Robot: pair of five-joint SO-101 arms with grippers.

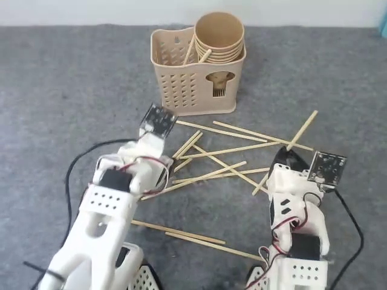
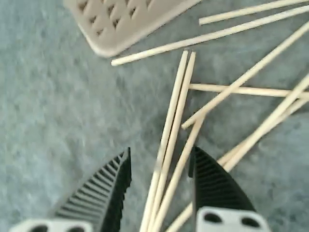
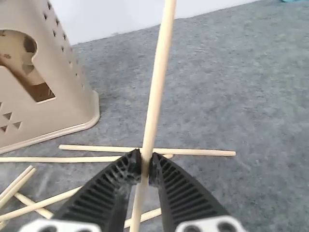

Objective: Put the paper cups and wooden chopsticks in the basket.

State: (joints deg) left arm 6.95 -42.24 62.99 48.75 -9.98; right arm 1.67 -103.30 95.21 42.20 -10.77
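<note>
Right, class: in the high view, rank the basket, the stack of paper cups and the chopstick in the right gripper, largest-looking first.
1. basket
2. stack of paper cups
3. chopstick held in the right gripper: long, roughly the basket's width, but far the thinnest.

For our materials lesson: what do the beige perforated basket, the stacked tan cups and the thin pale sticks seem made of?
The beige perforated basket: likely moulded plastic, smooth matte walls with evenly cut holes. The stacked tan cups: probably paper, thin rims, dull surface. The thin pale sticks: seemingly bare wood, straight, unvarnished, uniformly light.
</note>
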